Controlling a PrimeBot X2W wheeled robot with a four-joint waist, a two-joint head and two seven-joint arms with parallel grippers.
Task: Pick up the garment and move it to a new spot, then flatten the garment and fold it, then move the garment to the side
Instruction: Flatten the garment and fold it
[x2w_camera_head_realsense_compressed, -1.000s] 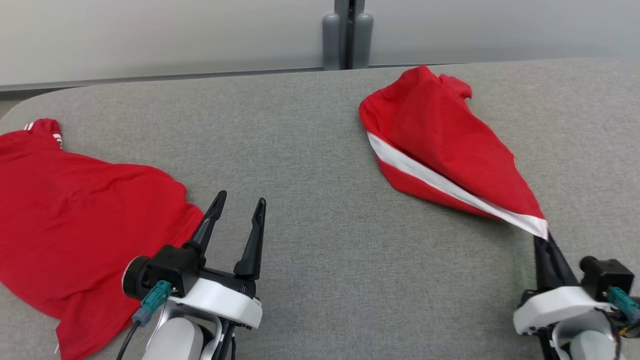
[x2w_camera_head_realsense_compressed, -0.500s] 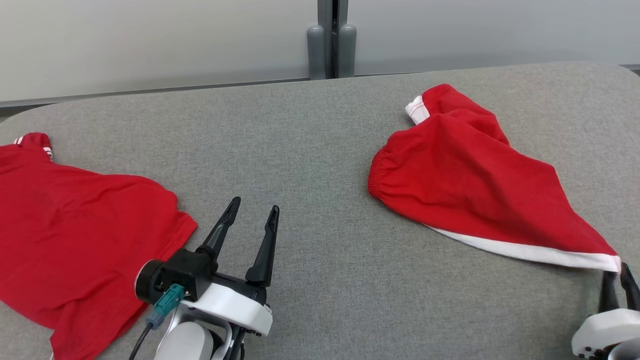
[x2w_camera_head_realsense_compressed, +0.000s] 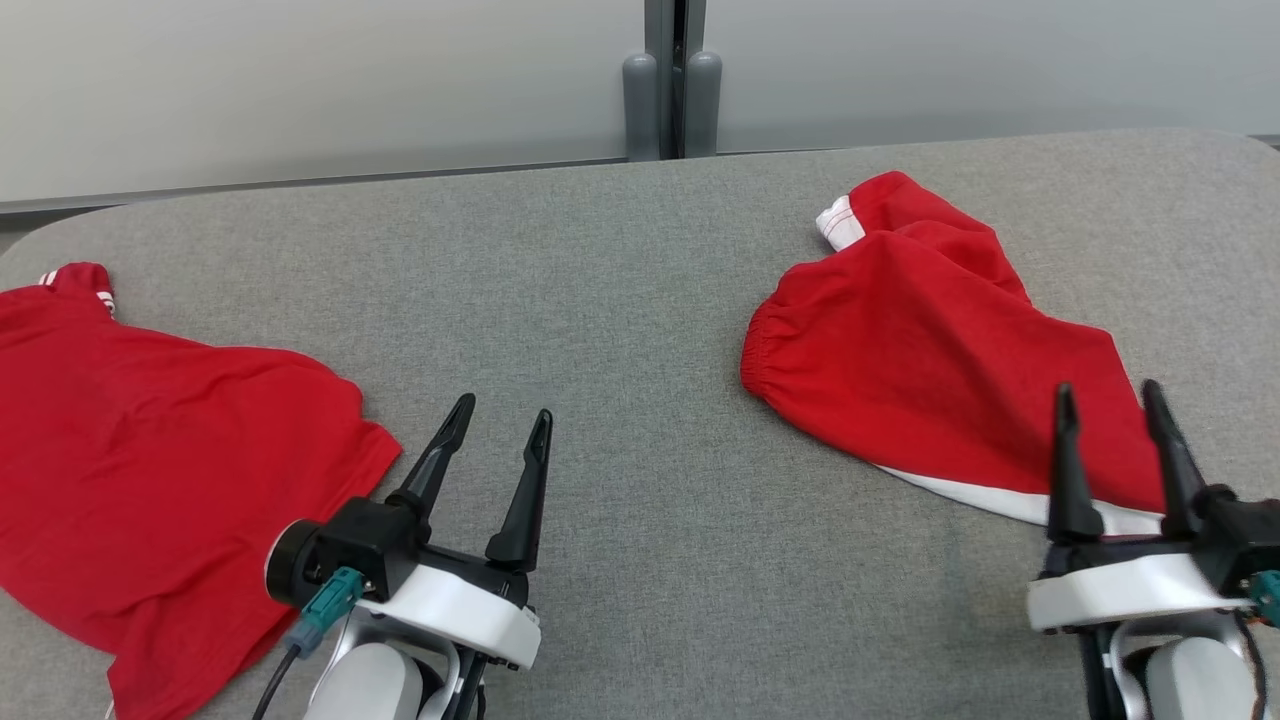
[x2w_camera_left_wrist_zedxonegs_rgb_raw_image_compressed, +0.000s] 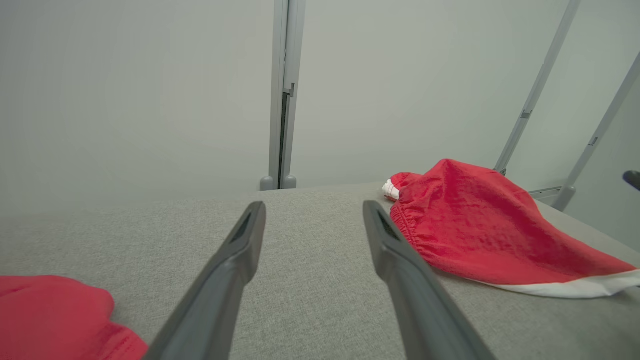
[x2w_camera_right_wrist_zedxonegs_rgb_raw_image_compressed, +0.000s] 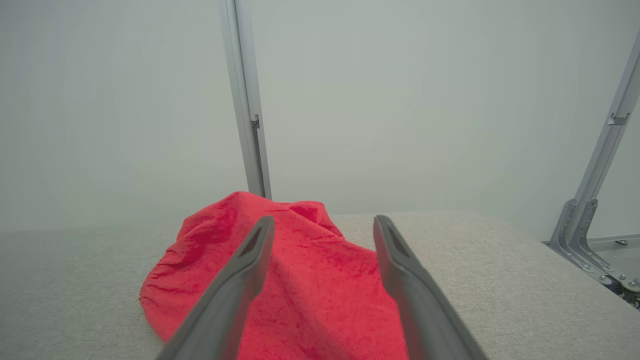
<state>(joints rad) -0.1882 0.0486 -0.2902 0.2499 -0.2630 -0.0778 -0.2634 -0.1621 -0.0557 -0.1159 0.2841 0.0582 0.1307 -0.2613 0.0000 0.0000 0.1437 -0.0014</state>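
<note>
The red shorts (x2w_camera_head_realsense_compressed: 920, 350) lie in a loose heap on the right of the grey surface (x2w_camera_head_realsense_compressed: 640, 300), with the gathered elastic waistband (x2w_camera_head_realsense_compressed: 757, 350) towards the middle and the white hem (x2w_camera_head_realsense_compressed: 1000, 500) nearest the robot. The right fingers (x2w_camera_head_realsense_compressed: 1068, 470) are spread and empty, over the near corner of the shorts. The left fingers (x2w_camera_head_realsense_compressed: 525, 490) are spread too, just beside a red shirt (x2w_camera_head_realsense_compressed: 150, 430). The shorts look light, limp and easily creased, not slippery. The waistband ends or hem corners seem the best places to pinch, so the cloth can be drawn flat.
</note>
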